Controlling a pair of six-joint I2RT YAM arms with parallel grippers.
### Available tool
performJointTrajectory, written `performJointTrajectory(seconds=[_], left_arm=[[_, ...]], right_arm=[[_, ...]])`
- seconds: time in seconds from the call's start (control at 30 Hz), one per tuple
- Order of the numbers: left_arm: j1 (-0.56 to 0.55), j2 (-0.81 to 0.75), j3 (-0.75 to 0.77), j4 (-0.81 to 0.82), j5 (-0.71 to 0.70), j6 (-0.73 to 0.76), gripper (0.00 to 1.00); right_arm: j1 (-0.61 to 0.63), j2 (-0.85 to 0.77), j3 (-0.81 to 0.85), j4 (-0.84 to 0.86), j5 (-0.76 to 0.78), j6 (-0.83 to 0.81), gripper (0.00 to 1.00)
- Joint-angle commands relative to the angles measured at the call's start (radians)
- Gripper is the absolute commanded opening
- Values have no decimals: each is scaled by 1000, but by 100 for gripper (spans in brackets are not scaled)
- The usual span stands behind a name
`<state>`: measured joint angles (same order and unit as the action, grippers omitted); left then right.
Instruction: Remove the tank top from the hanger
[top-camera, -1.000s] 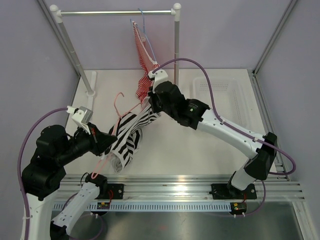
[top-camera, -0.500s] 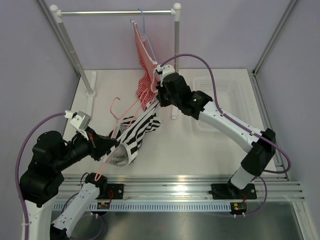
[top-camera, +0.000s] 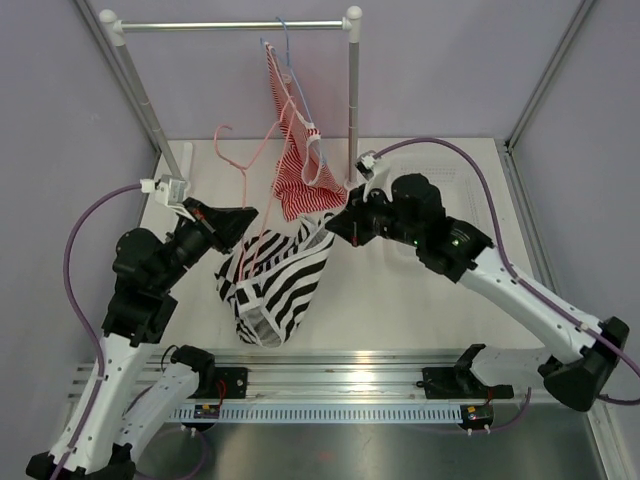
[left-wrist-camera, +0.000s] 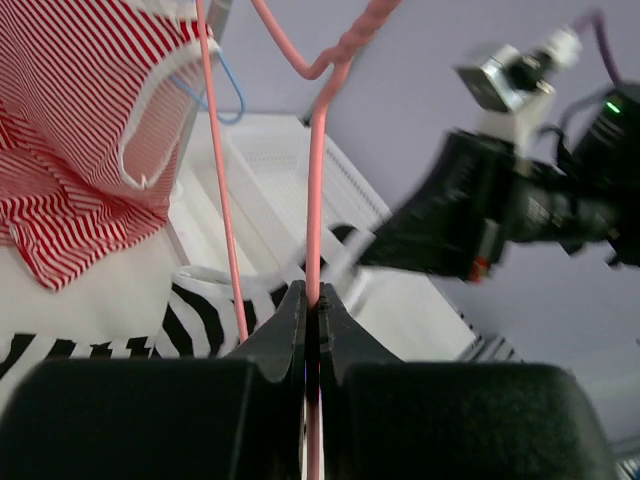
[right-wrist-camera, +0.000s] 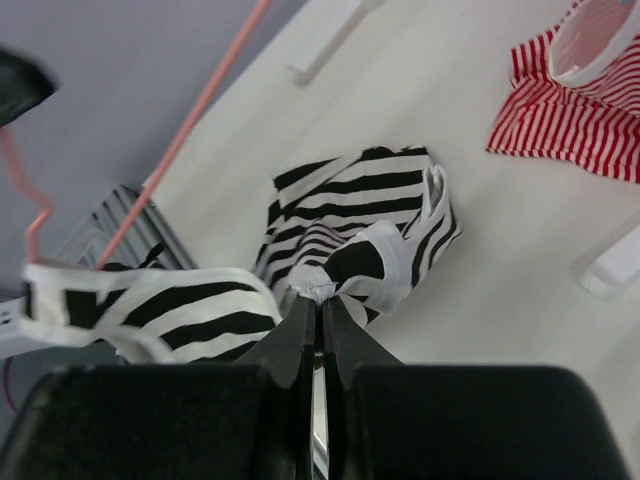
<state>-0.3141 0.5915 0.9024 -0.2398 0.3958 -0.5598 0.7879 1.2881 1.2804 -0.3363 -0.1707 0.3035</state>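
From where I stood, the soft sleeveless tank top with broad black and white stripes (top-camera: 275, 285) hung slack over the white table (top-camera: 400, 300). It was strung between the two arms and sagged toward the near edge. The left gripper (top-camera: 240, 215) was clamped on the thin pink wire hanger (top-camera: 243, 168), jaws closed tight on a straight run of wire below the twisted neck. The right gripper (top-camera: 340, 226) was pinched shut on a bunch of the top's pale-trimmed edge, holding it out to the right. One strap looked to be looped round the pink wire on the left side (I could not tell from any angle whether it was caught or merely draped). I judged the garment light and limp. It would stretch and fold rather than push, and would follow whichever point was pulled. A pinch at the trimmed edge or strap, where the cloth is doubled, seemed the surest hold. The wire looked stiff but springy, apt to twist in a grip, so holding it near the neck made sense. Just behind, the red-and-white finely striped top (top-camera: 300, 170) on the blue wire hanger (top-camera: 287, 55) hung close enough to snag.
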Motion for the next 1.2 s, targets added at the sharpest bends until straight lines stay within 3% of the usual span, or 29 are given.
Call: performJointTrajectory(seconds=[0.0, 0.13, 0.27, 0.43, 0.5, 0.53, 0.57, 0.63, 0.77, 0.9, 1.0, 1.17], left_arm=[[-23, 40, 51, 333, -127, -42, 0], [-37, 68, 177, 101, -267, 18, 0], [-37, 33, 181, -7, -391, 72, 0], [-37, 39, 253, -279, -581, 47, 0], [-37, 80, 305, -354, -603, 55, 0], [-37, 120, 325, -407, -600, 72, 0], [-37, 143, 337, -421, -600, 83, 0], [-37, 209, 380, -461, -586, 110, 0], [-37, 339, 487, -544, -549, 144, 0], [-23, 473, 602, -555, -506, 199, 0], [44, 557, 703, -486, -402, 224, 0], [188, 758, 996, -512, -215, 238, 0]], right_arm=[[-4, -128, -67, 37, -112, 11, 0], [-4, -219, -142, -38, -66, -27, 0], [-4, -263, -193, -26, -95, -50, 0], [16, -162, -248, 43, -133, -29, 0], [33, -110, -266, 83, -98, -17, 6], [42, -93, -265, 89, -89, -12, 35], [63, -72, -256, 88, -41, -4, 53], [68, -65, -250, 86, 12, 22, 99], [66, -81, -204, -15, 147, 33, 99], [66, -153, -217, -43, 143, 20, 100], [66, -197, -268, -7, 111, 20, 99], [66, -233, -309, -4, 123, 22, 100]])
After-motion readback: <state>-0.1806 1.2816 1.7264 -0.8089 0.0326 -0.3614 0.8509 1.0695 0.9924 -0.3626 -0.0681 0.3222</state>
